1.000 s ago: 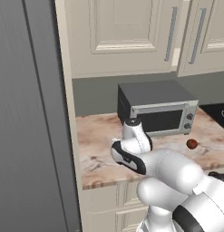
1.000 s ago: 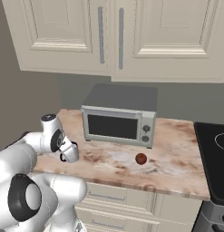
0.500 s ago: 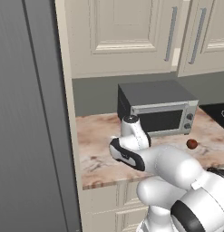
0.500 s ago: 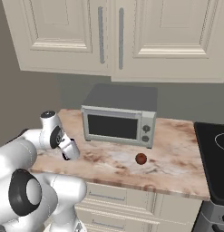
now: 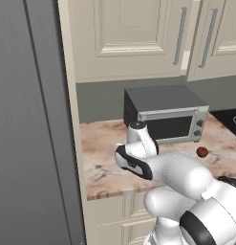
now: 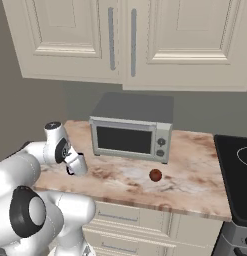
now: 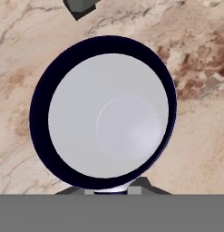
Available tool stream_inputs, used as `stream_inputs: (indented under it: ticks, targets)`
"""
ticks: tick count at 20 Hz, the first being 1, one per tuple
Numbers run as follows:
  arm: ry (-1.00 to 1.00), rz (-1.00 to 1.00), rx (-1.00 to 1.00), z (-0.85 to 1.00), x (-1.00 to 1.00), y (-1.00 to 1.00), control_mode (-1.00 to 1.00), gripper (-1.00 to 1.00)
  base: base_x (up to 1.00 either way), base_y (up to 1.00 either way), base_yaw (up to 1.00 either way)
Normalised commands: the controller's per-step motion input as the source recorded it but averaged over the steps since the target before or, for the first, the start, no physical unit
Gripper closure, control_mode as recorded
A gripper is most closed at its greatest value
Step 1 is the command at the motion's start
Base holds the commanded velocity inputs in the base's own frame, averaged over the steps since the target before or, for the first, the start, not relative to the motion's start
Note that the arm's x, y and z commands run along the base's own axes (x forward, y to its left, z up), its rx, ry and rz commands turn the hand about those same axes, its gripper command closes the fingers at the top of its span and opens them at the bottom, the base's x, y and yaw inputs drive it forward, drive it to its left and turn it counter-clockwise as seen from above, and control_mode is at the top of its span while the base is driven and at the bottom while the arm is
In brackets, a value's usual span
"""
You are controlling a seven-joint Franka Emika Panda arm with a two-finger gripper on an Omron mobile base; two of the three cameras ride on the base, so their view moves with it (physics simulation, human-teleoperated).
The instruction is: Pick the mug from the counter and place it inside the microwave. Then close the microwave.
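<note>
Since a moment ago the arm has risen a little with the mug, and the gripper has drawn in narrow onto it; the mug's rim sits right at the fingers, though I cannot tell how firmly it is held. Looking straight down from the hand, the mug shows its dark rim and pale inside, held at the fingers, lifted off the counter. Off to the gripper's right stands a dark grey toaster oven, and farther right a small red-brown ball lies on the stone.
</note>
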Motion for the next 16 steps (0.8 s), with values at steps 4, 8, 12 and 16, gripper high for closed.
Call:
stream_inputs:
  ticks: [4,8,12,16]
  targets:
    - [0.00,0.00,0.00,0.00,0.00,0.00,-1.00,1.00,0.00,0.00,0.00]
    - [-0.02,0.00,0.00,0.01,-0.15,-0.01,-1.00,1.00,0.00,0.00,0.00]
    - [-0.17,0.02,0.00,0.24,-0.51,-0.08,-1.00,1.00,0.00,0.00,0.00]
    - [-0.16,0.07,0.01,0.63,-0.49,-0.26,-1.00,1.00,0.00,0.00,0.00]
